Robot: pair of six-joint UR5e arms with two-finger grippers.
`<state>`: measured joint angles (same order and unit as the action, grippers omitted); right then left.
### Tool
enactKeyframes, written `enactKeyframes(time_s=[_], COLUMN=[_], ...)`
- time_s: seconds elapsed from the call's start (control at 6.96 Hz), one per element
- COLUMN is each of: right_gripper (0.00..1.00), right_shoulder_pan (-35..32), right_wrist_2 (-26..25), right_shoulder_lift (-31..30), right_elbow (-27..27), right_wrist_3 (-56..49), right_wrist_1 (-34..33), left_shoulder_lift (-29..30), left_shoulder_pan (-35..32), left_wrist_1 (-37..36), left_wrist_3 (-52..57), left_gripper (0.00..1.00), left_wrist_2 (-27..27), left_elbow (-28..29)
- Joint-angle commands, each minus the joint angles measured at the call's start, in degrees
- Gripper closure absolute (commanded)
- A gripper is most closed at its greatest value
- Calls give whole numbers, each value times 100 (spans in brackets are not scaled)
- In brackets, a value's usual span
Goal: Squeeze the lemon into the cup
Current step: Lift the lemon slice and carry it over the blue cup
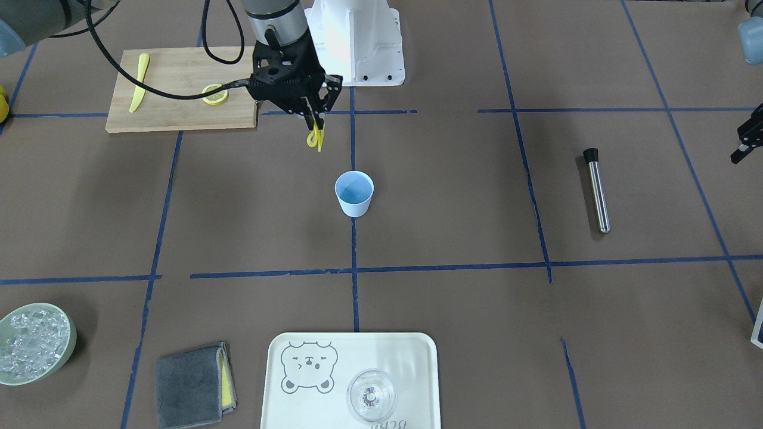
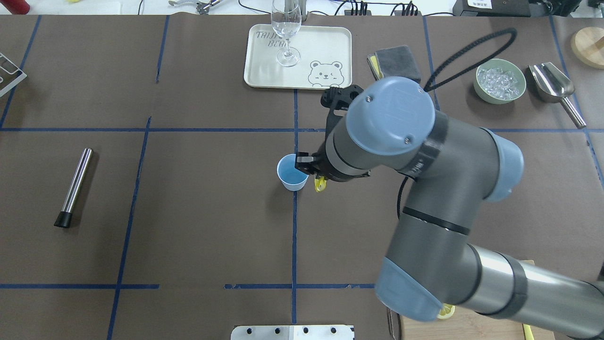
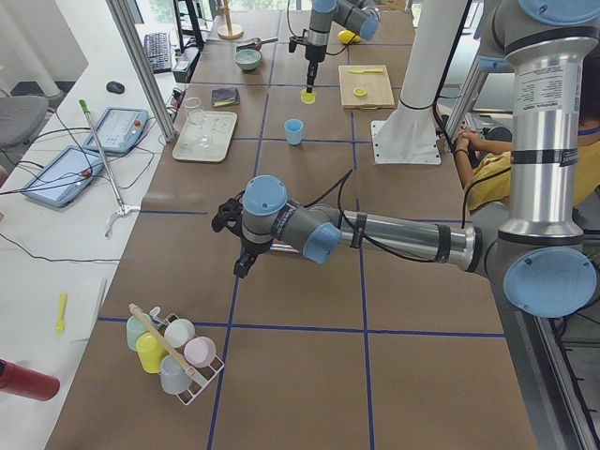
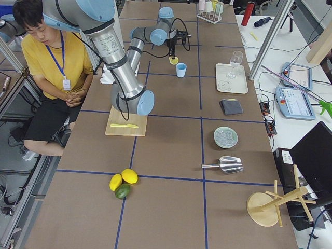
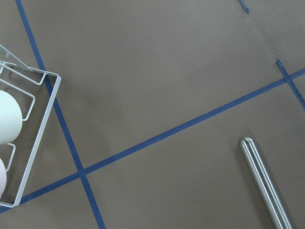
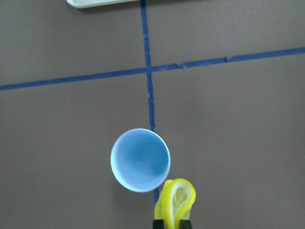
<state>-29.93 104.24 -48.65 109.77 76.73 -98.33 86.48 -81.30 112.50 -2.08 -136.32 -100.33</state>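
The light-blue cup (image 1: 354,193) stands upright near the table's middle; it also shows in the overhead view (image 2: 291,173) and in the right wrist view (image 6: 140,160). My right gripper (image 1: 316,126) is shut on a lemon slice (image 1: 315,139), pinched and bent between the fingers. The slice (image 6: 176,201) hangs above the table just beside the cup's rim, on the robot's side, not over its opening. A second lemon slice (image 1: 215,94) lies on the cutting board (image 1: 179,116). My left gripper (image 1: 746,142) is far off at the table's end; it is open.
A yellow knife (image 1: 139,82) lies on the board. A metal tube (image 1: 597,192) lies on my left side. A tray (image 1: 417,357) with a clear glass (image 1: 371,395), a grey cloth (image 1: 192,384) and a bowl of ice (image 1: 33,342) stand along the far edge.
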Motion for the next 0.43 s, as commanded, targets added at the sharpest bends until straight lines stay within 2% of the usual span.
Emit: enactKeyframes(time_s=[0.0, 0.29], right_gripper=[100, 100], right_shoulder_pan=[-110, -101], right_wrist_2=[-1, 8], right_shoulder_lift=[514, 515], right_elbow=[-1139, -1361], right_wrist_3=[53, 44], right_wrist_1=[820, 982], left_shoulder_lift=[-9, 0], left_shoulder_pan=[0, 0], left_wrist_1=[0, 0], left_wrist_3=[-3, -12], left_gripper=[0, 0], left_wrist_2=[0, 0], left_elbow=[-22, -65])
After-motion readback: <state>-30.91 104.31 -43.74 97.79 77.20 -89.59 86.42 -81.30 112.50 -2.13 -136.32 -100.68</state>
